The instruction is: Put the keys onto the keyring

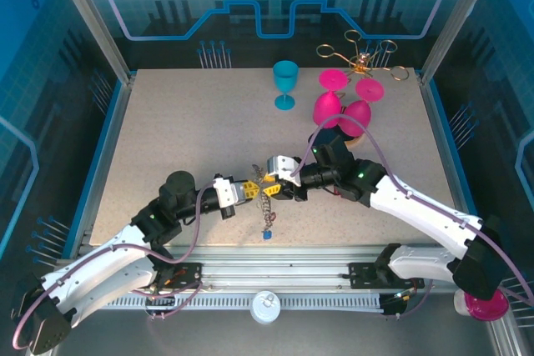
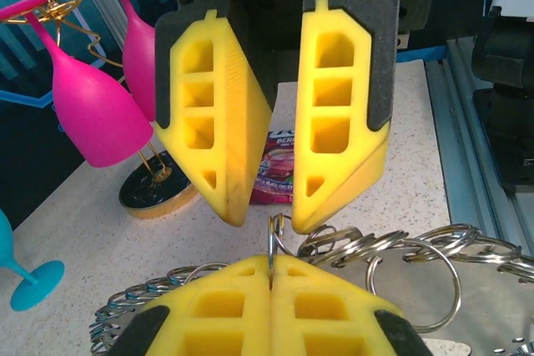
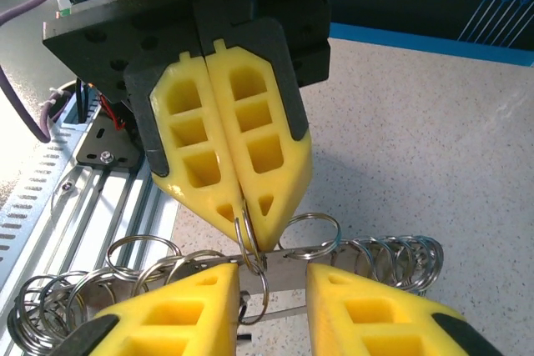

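Speckled beige table (image 1: pixel 183 139), matt and hard-looking; we take all directions from the overhead view. Left arm (image 1: pixel 100 268) reaches in from eight o'clock and right arm (image 1: pixel 417 206) from four o'clock, white shells with black joints. They meet a little toward six o'clock of the table's middle, we judge so that one can steady the work while the other feeds it. Glossy pink goblets (image 1: pixel 328 108) crowd the one o'clock corner beside a gold wire stand (image 1: pixel 363 60). A teal goblet (image 1: pixel 285 82) stands upright at twelve. All of these are well apart from the work. Left gripper (image 3: pixel 250 235): yellow wedge-shaped fingers with square cut-outs, pressed flat together and pinching one thin wire ring of the keyring (image 3: pixel 392 260), likely to hold it up as an anchor. Right gripper (image 2: pixel 271 218) faces it tip to tip, jaws a narrow way apart, with a ring standing in the gap; we see no clamp on it. The keyring is a floppy string of bright steel split rings, draped either side of the pinch and running toward six o'clock on the table. Keys: a small dark blue key (image 1: pixel 267 234) lies at the chain's six o'clock end; whether it is threaded on we cannot tell. A flat silvery blade (image 3: pixel 292 266) lies across the right gripper's gap, perhaps another key.
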Action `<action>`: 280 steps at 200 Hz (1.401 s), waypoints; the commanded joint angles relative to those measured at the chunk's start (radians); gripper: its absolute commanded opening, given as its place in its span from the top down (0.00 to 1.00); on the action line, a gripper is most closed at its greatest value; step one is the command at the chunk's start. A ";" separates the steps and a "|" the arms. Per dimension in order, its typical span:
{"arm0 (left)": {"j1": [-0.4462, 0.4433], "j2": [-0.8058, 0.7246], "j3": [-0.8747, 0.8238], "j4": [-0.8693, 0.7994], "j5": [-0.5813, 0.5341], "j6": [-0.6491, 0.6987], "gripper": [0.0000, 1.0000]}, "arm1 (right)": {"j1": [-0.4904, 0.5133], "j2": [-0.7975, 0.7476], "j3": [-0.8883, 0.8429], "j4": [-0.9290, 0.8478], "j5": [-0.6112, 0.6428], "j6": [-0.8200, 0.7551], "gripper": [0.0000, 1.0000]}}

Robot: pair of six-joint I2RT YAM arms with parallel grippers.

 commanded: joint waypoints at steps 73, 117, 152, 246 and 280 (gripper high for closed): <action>0.004 0.002 -0.015 0.106 0.047 -0.028 1.00 | -0.003 0.039 0.004 0.064 -0.057 -0.004 0.86; 0.004 0.001 -0.002 0.060 -0.007 -0.028 0.92 | 0.001 0.033 0.036 -0.002 -0.025 -0.030 1.00; 0.004 0.020 0.073 -0.135 -0.093 0.012 0.85 | 0.039 0.062 0.129 -0.205 0.092 -0.129 1.00; 0.005 0.054 0.111 -0.167 -0.094 0.026 1.00 | 0.087 0.087 0.197 -0.207 0.079 -0.115 0.97; 0.003 -0.004 0.055 -0.073 -0.031 0.015 1.00 | -0.008 0.012 0.054 -0.019 -0.040 0.013 0.72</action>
